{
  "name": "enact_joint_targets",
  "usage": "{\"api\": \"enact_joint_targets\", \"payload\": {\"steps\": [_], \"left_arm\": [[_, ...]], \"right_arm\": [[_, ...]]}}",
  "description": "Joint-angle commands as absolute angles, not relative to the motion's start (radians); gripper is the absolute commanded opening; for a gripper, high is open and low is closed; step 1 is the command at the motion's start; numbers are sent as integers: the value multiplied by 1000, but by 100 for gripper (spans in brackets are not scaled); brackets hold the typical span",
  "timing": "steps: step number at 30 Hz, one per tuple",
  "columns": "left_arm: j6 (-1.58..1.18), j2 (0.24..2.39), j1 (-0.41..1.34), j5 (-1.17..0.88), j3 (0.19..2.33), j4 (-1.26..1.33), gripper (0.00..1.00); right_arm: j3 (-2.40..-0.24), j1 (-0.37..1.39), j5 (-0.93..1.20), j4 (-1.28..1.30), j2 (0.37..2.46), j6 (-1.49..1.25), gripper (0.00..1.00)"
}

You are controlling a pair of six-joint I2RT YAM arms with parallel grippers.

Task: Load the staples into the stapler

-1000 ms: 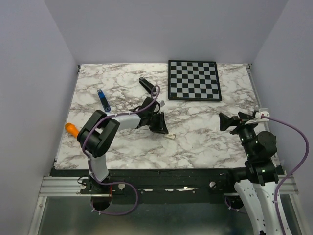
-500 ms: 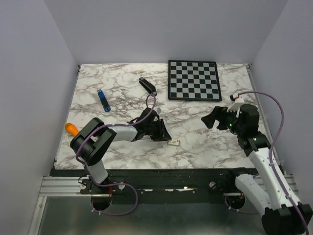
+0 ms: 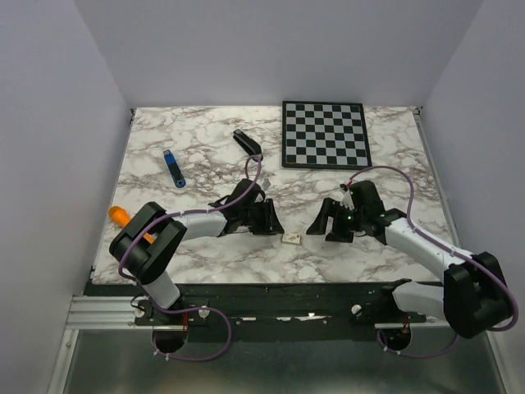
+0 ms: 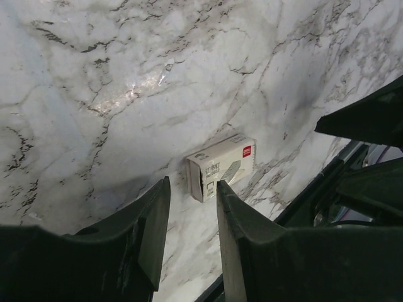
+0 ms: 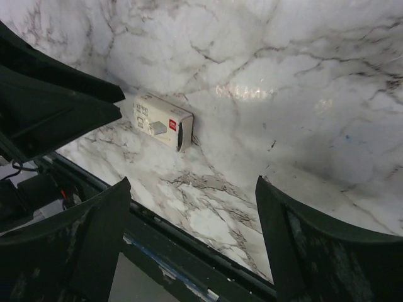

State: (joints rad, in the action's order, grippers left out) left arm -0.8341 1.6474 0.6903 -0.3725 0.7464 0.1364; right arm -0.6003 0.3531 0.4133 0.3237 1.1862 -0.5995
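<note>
A tiny white staple box (image 3: 292, 239) lies on the marble table near the front edge, between my two grippers. It also shows in the left wrist view (image 4: 220, 167) and the right wrist view (image 5: 162, 122), with one end open and dark. The silvery staples themselves are hidden. My left gripper (image 3: 274, 225) is just left of the box, jaws narrowly apart and empty (image 4: 192, 189). My right gripper (image 3: 317, 228) is just right of the box, wide open and empty (image 5: 192, 185). A black stapler (image 3: 247, 142) lies far back, left of the checkerboard.
A black-and-white checkerboard (image 3: 324, 134) lies at the back right. A narrow blue object (image 3: 173, 167) lies at the left and an orange object (image 3: 120, 215) near the left edge. The table's front edge and black rail (image 5: 189, 251) run just below the box.
My right arm has swung in from the right edge to just right of the box. My left gripper has moved frontward and the box has shifted slightly right and toward the front.
</note>
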Motion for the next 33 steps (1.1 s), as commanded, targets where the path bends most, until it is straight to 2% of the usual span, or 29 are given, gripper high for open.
{"api": "enact_joint_targets", "payload": {"steps": [1,5,17,23,33], "left_arm": [[-759,1612,684,-347,775,61,44],[-749,1606,684,-347,772,54,44],[-738,1618,684,-370,767,69,43],[-732,1618,686,-371,770,66,43],[-733,1625,687,-380,772,71,44]], "right_arm": [[-569,442,405,212,1235,-748,83],[-568,476,390,167,1288,-791,68],[-595,515,365,104,1419,-822,45],[-604,517,354,100,1443,-818,36],[-611,518,357,89,1476,-808,28]]}}
